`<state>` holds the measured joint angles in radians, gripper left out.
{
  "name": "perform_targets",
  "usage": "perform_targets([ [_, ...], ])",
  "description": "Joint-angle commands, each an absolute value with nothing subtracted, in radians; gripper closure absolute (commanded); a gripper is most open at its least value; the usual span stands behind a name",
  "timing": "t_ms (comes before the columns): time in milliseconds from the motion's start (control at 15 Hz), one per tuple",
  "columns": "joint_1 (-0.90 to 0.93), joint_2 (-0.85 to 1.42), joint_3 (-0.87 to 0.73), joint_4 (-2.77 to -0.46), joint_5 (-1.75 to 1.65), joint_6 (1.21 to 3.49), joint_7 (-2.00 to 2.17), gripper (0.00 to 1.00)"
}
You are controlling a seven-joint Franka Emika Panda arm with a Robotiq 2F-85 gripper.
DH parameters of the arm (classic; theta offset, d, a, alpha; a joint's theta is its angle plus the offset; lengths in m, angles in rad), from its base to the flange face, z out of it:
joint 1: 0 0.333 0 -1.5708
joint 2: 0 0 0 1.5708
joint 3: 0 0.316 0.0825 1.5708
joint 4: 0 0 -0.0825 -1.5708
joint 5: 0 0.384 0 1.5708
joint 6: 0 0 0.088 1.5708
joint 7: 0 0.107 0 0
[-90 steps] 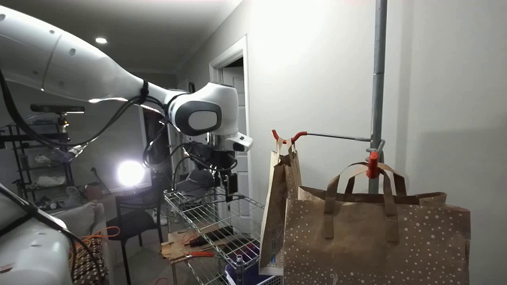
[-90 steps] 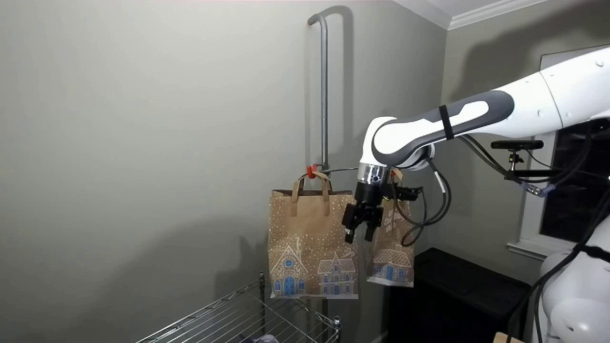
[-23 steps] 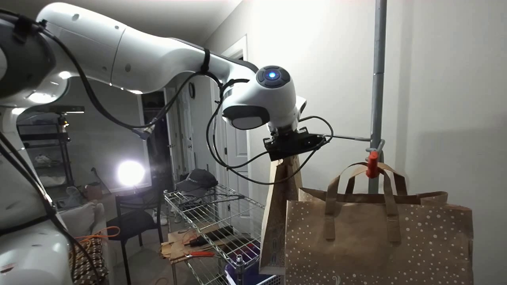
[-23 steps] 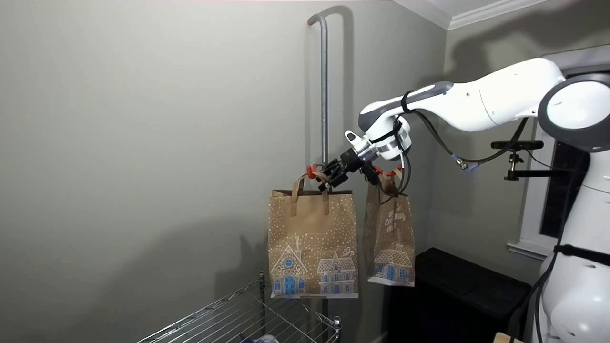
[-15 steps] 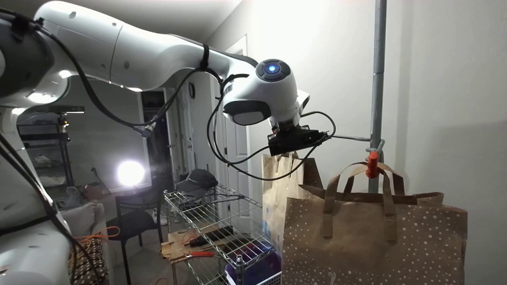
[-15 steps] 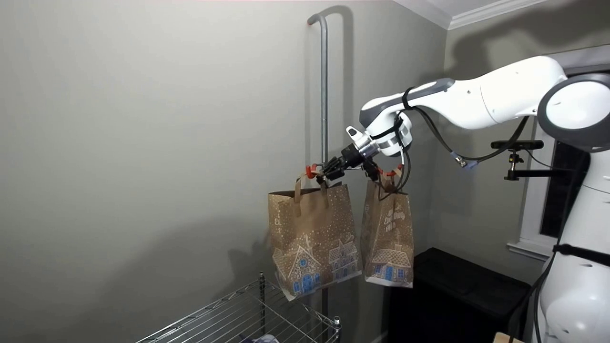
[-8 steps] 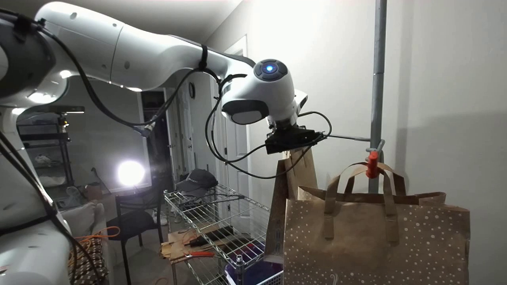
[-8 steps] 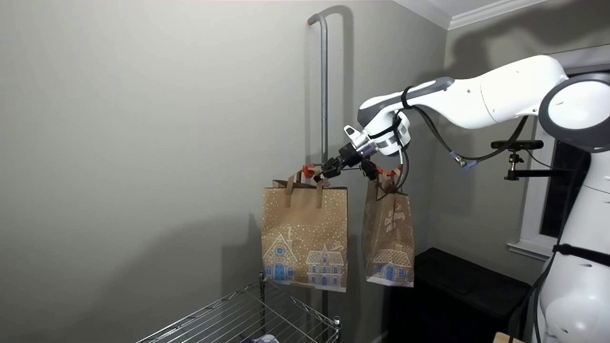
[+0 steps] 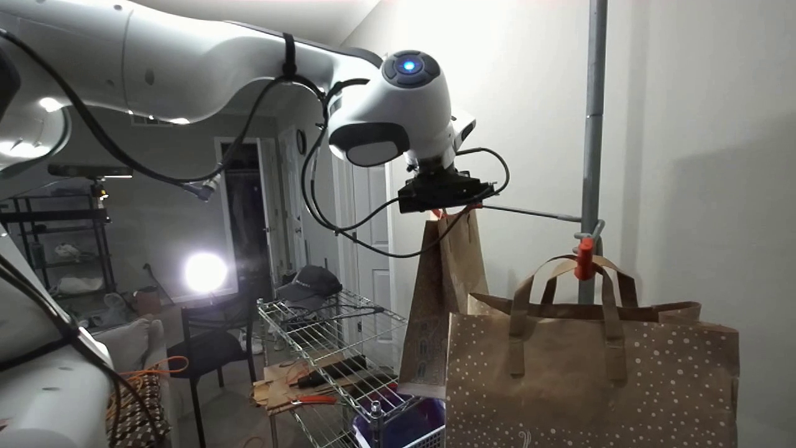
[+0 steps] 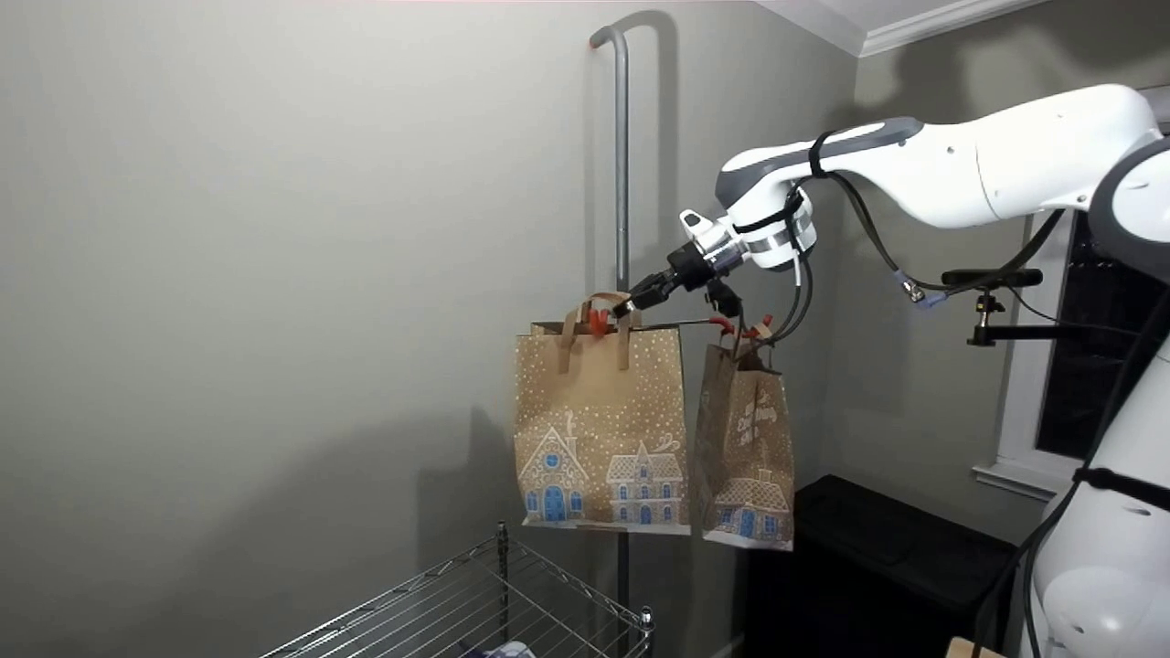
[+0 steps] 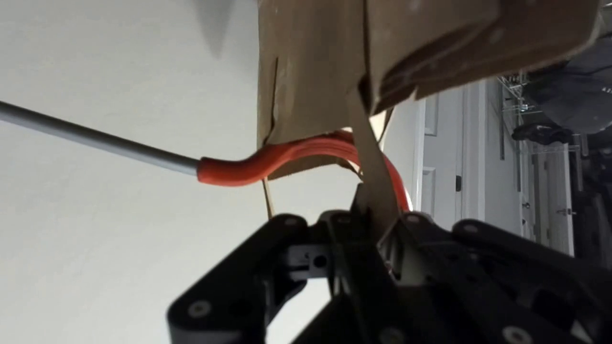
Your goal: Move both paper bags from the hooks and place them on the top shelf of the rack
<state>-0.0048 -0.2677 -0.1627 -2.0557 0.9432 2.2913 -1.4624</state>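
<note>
The far brown paper bag (image 10: 599,429), speckled with printed houses, hangs from my gripper (image 10: 622,310). In the wrist view the gripper (image 11: 382,222) is shut on one handle strip (image 11: 375,167). The orange-red hook (image 11: 296,150) runs through that bag's handles, and in an exterior view the loops arch above the hook (image 10: 599,323). The second paper bag (image 9: 591,373) hangs by both handles from the near hook (image 9: 584,258). The top shelf of the rack (image 9: 311,353) lies lower than the hooks; its rim (image 10: 402,589) shows below the held bag. In an exterior view the fingers are hidden behind the wrist camera.
A grey pole (image 10: 622,183) carries the hook arms (image 9: 528,213). A dark cap (image 9: 309,285) and a cable lie on the shelf's far end. A corner post (image 10: 502,535) rises beneath the held bag. A black box (image 10: 896,557) stands beyond the second bag.
My gripper has shut on the far bag's handle after standing open above the rack. It has risen with the bag, which swung and now hangs higher, nearly straight. The second bag has barely moved.
</note>
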Motion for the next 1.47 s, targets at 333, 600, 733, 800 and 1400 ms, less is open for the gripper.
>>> perform_targets([
  [333, 0.024, -0.324, -0.098, -2.087, 0.958, 2.273, -1.351, 0.96],
  [600, 0.035, -0.313, -0.08, -2.095, 0.956, 2.275, -1.342, 0.96],
  [733, 0.039, -0.312, -0.084, -2.098, 0.968, 2.268, -1.356, 0.96],
  [800, 0.043, -0.311, -0.091, -2.096, 0.984, 2.261, -1.38, 0.96],
  [1400, 0.048, -0.284, -0.094, -2.088, 1.115, 2.212, -1.523, 0.95],
])
